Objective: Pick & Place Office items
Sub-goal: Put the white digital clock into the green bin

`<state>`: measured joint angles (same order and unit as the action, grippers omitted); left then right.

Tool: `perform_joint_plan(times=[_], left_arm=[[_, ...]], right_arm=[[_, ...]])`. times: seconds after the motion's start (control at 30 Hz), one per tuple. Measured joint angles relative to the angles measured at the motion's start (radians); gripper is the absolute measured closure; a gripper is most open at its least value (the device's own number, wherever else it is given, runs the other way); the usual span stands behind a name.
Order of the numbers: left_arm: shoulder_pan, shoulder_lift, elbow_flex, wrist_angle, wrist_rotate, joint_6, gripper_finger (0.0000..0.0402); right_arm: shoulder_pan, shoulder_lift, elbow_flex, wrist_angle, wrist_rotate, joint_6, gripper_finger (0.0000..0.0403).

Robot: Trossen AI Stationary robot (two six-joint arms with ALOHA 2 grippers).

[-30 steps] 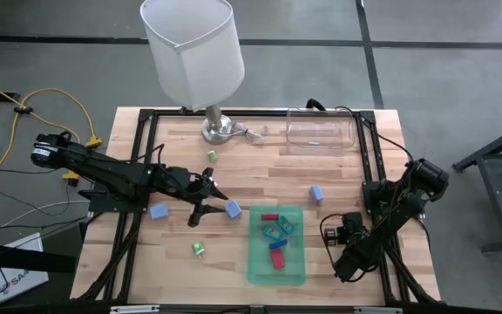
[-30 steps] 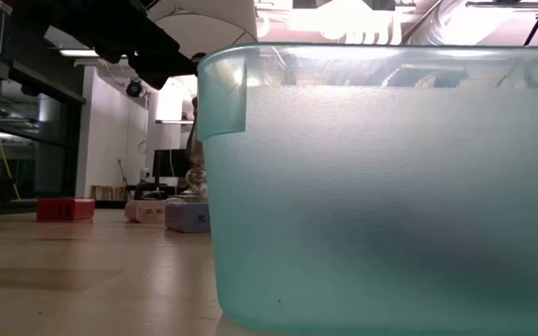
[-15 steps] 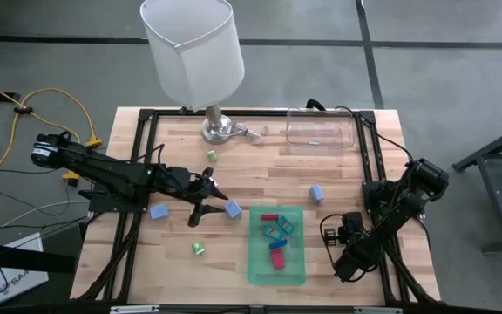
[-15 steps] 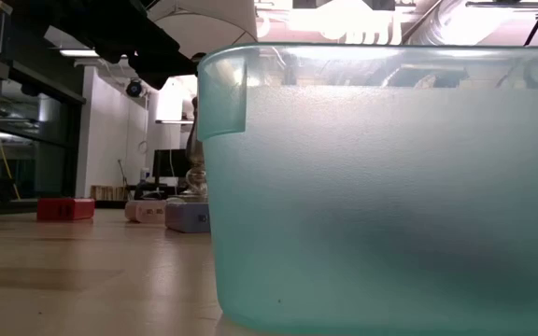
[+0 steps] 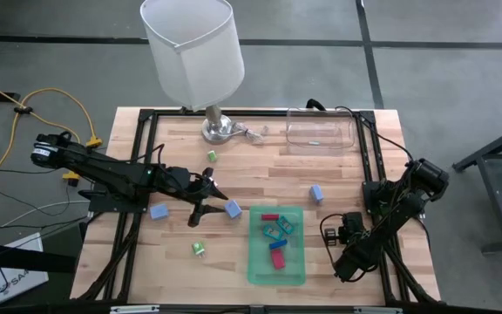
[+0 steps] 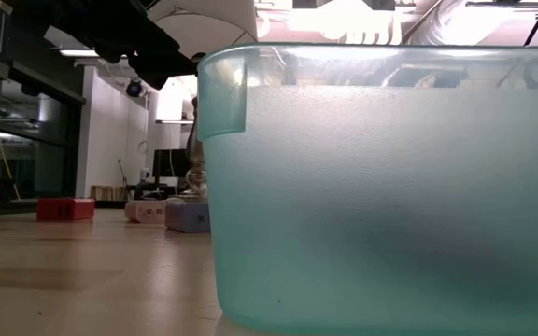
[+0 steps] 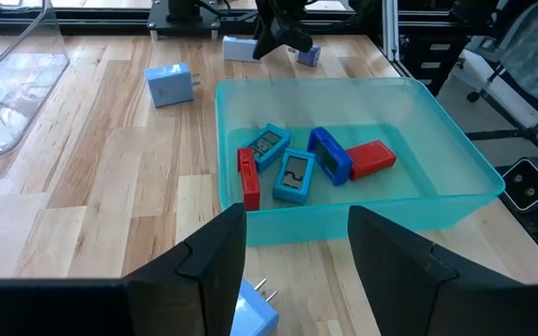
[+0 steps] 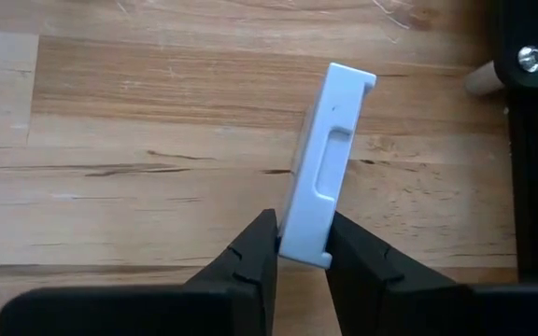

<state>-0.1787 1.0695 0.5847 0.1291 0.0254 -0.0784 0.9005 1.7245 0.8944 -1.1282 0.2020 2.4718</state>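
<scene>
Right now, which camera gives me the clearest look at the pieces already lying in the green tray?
The left wrist view: it looks down into the green tray and shows each piece apart, two teal pieces, a blue one and two red ones. The high view shows them small; the low view shows only the tray's frosted wall; the right wrist view shows none.

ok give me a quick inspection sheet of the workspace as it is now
surface: wooden table, black frame rails along both sides.
job's things: red, blue and teal pieces lie in the green tray; blue blocks and small green pieces loose on the wood.
clutter: lamp with white shade at the far edge; clear container beside it.
grippers: left gripper open, next to a blue plug block; right gripper shut on a white piece, beside the tray.
cables: yellow cable on the floor, left of the table.
surroundings: grey floor; a room with dark doorways behind in the low view.
</scene>
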Motion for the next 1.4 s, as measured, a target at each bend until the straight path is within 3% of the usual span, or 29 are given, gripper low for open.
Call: perform_joint_plan(times=[0.63,0.93,1.13,1.4], left_arm=[[0.0,0.0,0.0,0.0,0.0,0.0,0.0218],[0.0,0.0,0.0,0.0,0.0,0.0,0.0218],[0.0,0.0,0.0,0.0,0.0,0.0,0.0218],[0.0,0.0,0.0,0.0,0.0,0.0,0.0218]], right_arm=[[0.022,-0.004,0.01,-0.03,0.053,-0.034,0.0343],[0.038,-0.007,0.159,-0.217,0.066,-0.064,0.0343],[0.038,-0.007,0.251,-0.27,0.178,-0.114,0.0343],[0.034,-0.008,0.278,-0.305,0.232,-0.151,0.0343]])
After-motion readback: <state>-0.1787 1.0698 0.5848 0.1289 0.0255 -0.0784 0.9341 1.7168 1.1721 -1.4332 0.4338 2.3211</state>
